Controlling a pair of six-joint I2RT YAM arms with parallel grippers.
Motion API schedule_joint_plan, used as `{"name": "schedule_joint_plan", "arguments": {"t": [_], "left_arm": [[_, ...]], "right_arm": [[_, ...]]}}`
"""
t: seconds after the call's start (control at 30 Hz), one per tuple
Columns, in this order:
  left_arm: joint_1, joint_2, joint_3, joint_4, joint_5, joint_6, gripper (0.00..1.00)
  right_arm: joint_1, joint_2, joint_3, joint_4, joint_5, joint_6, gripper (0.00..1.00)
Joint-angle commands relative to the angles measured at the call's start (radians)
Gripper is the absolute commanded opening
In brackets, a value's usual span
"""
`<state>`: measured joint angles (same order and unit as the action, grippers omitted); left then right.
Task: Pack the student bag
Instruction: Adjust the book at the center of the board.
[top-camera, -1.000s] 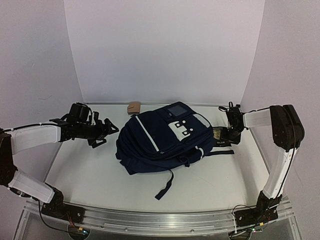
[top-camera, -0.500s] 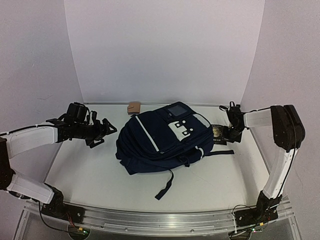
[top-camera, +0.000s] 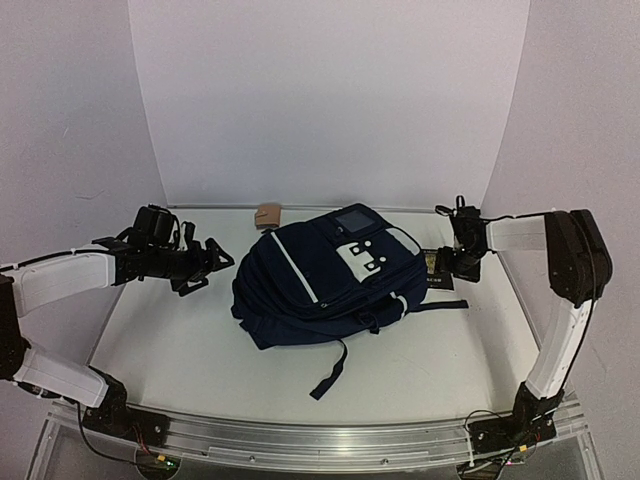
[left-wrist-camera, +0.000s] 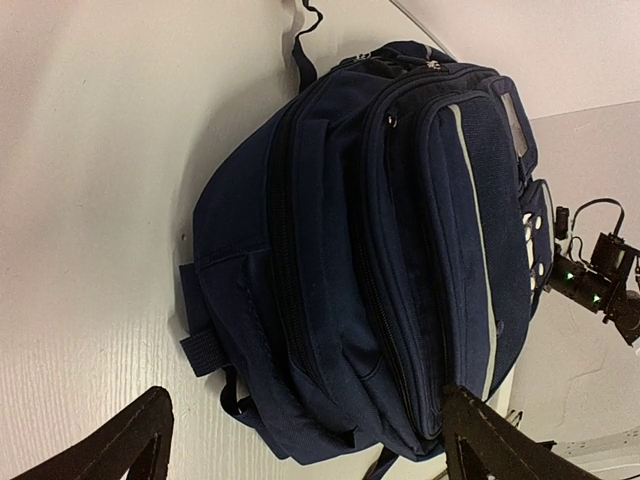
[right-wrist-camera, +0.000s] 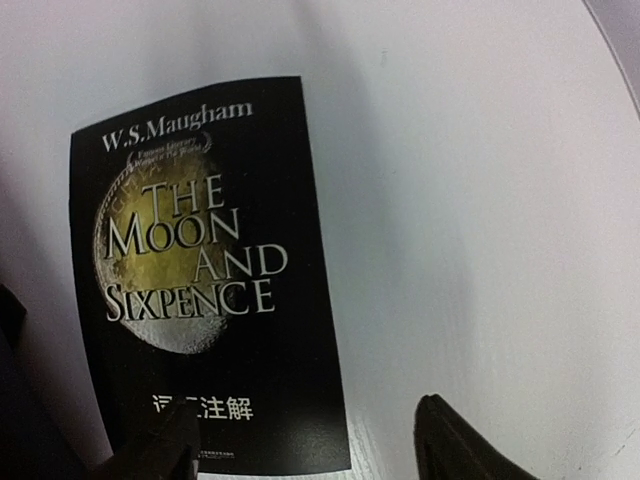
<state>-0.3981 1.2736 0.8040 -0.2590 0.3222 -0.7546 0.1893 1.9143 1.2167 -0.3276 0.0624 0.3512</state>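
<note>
Student bag (top-camera: 325, 275) lies front-up in the middle of the table (top-camera: 200, 350). At the left, your left gripper (top-camera: 212, 270) hovers beside it, spread wide and empty. A small tan item (top-camera: 267, 214) sits just behind the bag. Just right of the bag lies a black paperback (right-wrist-camera: 200, 270); your right gripper (top-camera: 462, 262) hangs over it, fingers parted, gripping nothing.

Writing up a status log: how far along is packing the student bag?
Nothing looks packed yet: the navy backpack lies with no compartment visibly open. In hand: the right gripper hovers open over the book The Moon and Sixpence beside it; the left gripper is open too. Left: opening the bag, loading the book, closing.
</note>
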Motion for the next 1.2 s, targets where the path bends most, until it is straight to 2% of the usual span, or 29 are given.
{"name": "schedule_joint_plan", "arguments": {"t": [0.0, 0.2, 0.47, 0.6, 0.7, 0.8, 1.03, 1.17], "left_arm": [[0.005, -0.029, 0.029, -0.024, -0.006, 0.031, 0.93], [0.005, -0.041, 0.015, -0.027, -0.016, 0.025, 0.93], [0.005, -0.071, 0.003, -0.04, -0.032, 0.023, 0.93], [0.005, -0.084, -0.001, -0.05, -0.039, 0.024, 0.93], [0.005, -0.098, -0.008, -0.055, -0.044, 0.022, 0.93], [0.005, -0.117, -0.015, -0.066, -0.052, 0.022, 0.93], [0.005, -0.152, -0.035, -0.076, -0.072, 0.023, 0.94], [0.005, -0.153, -0.04, -0.077, -0.071, 0.026, 0.94]], "right_arm": [[0.051, 0.054, 0.066, -0.035, 0.023, -0.021, 0.86], [0.055, 0.128, 0.11, -0.055, 0.04, -0.015, 0.98], [0.055, 0.17, 0.116, -0.068, 0.022, -0.028, 0.96], [0.053, 0.175, 0.115, -0.067, -0.08, -0.025, 0.81], [0.054, 0.196, 0.116, -0.068, -0.097, -0.006, 0.73], [0.054, 0.203, 0.109, -0.069, -0.087, 0.012, 0.63], [0.054, 0.204, 0.104, -0.075, -0.023, 0.04, 0.31], [0.054, 0.209, 0.11, -0.078, -0.008, 0.053, 0.18]]}}
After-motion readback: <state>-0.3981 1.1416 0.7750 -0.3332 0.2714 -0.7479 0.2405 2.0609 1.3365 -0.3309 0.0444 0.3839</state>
